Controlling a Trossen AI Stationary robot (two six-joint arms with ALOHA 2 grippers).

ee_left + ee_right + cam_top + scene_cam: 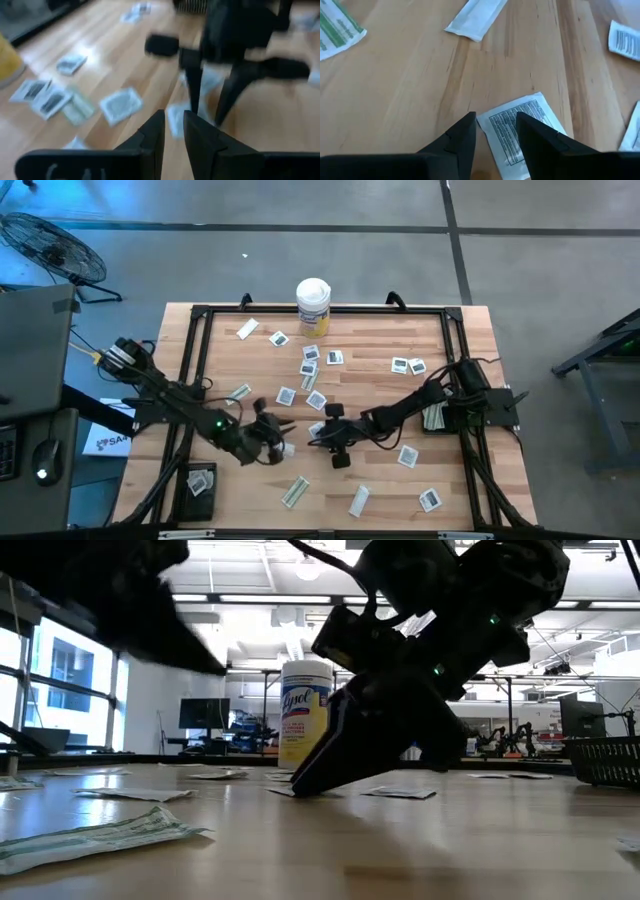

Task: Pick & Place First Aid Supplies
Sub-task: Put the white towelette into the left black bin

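Observation:
Square white sachets and narrow wrappers lie scattered flat over the wooden table [380, 480]. My right gripper [496, 115] is open and slants down at mid-table, its fingers on either side of one printed sachet [502, 132]; the low view shows its tips [300, 783] down at the tabletop. My left gripper [173, 114] hovers just to the left of it [283, 430], its fingers a narrow gap apart with nothing between them, pointing toward the right gripper [210, 107]. My right gripper slants down from the table's right with one finger on each side of the sachet's corner [487, 120], which lies flat on the table. Whether the fingers touch it, I cannot tell.
A tall white canister with a yellow label [313, 305] stands at the far edge. Small black trays sit at the near left [200, 480] and at the right [435, 418]. Green-printed wrappers [294, 492] lie near the front edge. A black frame rail [195, 360] borders the table.

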